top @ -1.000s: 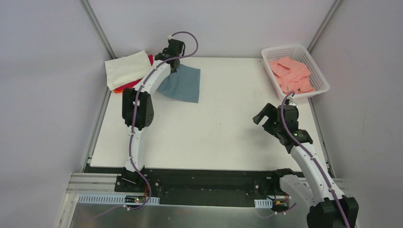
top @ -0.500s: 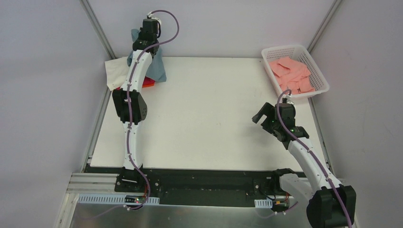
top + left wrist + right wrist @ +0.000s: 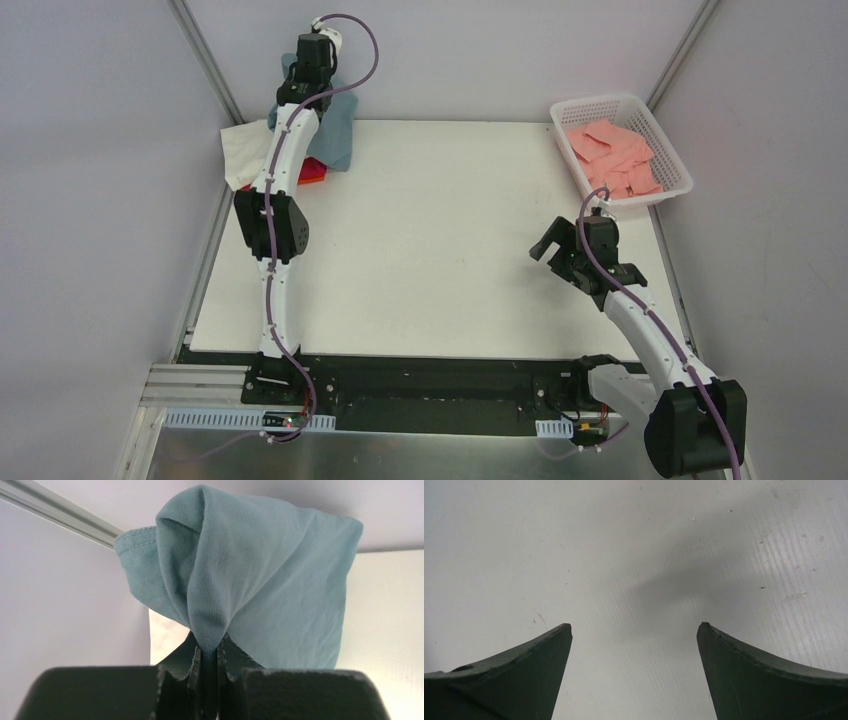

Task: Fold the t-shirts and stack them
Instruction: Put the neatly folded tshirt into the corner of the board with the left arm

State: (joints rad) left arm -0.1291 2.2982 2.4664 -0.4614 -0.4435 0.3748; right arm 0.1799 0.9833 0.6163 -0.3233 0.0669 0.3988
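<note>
Slate blue-grey cotton t-shirt [image 3: 260,570], being lifted off the white table [image 3: 450,250] a second ago, now hangs pinched in the left gripper [image 3: 207,652] over the 11 o'clock cream-white and red shirt stack [image 3: 240,152] (release seems next); right gripper [image 3: 635,626] gapes empty.

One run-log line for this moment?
left pincer: shut on blue shirt, held up at far-left corner | right pincer: open, empty, above table

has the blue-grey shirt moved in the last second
Yes: the blue-grey t-shirt, pinched in the left gripper, lifted off the table and went left, over its far-left corner.
</note>
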